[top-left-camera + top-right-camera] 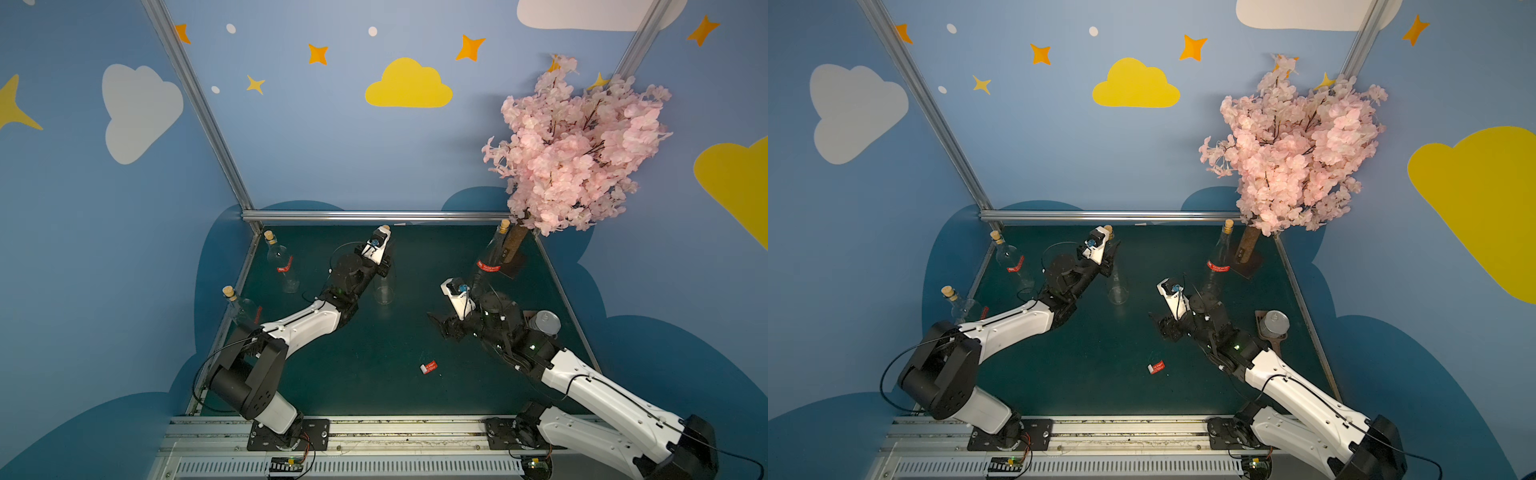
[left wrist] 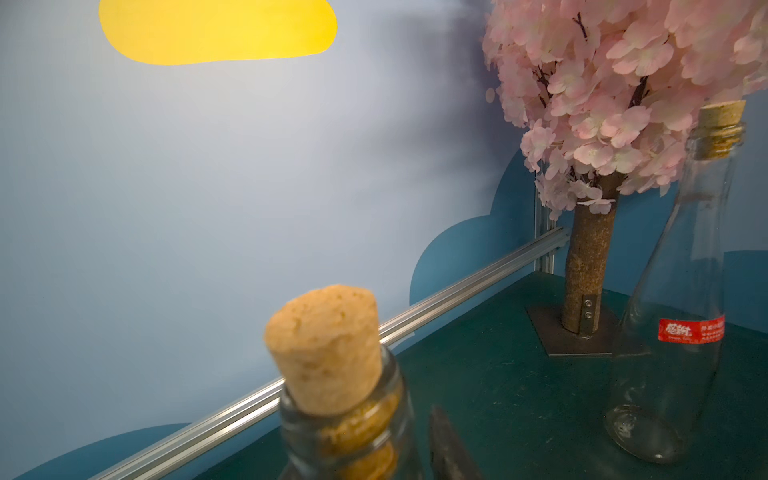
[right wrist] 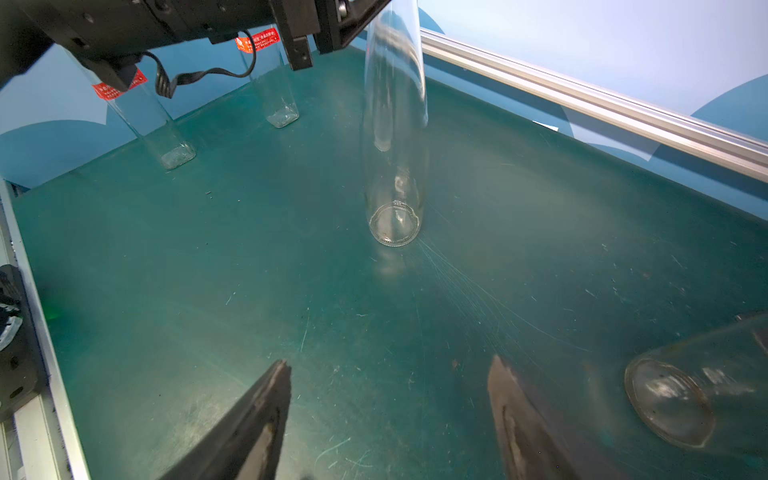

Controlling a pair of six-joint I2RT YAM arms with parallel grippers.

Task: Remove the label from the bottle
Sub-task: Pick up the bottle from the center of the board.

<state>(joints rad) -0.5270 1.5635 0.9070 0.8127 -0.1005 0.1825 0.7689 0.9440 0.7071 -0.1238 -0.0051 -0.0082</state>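
The right jaws are held apart and empty above the scuffed dark green bench (image 3: 166, 270). The left jaws are set at the neck of the corked clear glass bottle (image 1: 384, 291), upright toward 12 o'clock; a grip cannot be confirmed. A crumpled red label (image 1: 429, 368) lies toward 5 o'clock. Blue cloud-painted walls (image 1: 332, 145) enclose the bench.

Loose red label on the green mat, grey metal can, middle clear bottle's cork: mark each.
Loose red label (image 1: 431, 367): a top view, red face.
Grey metal can (image 1: 547, 322): a top view, lid.
Cork (image 2: 326, 349): left wrist view, side.
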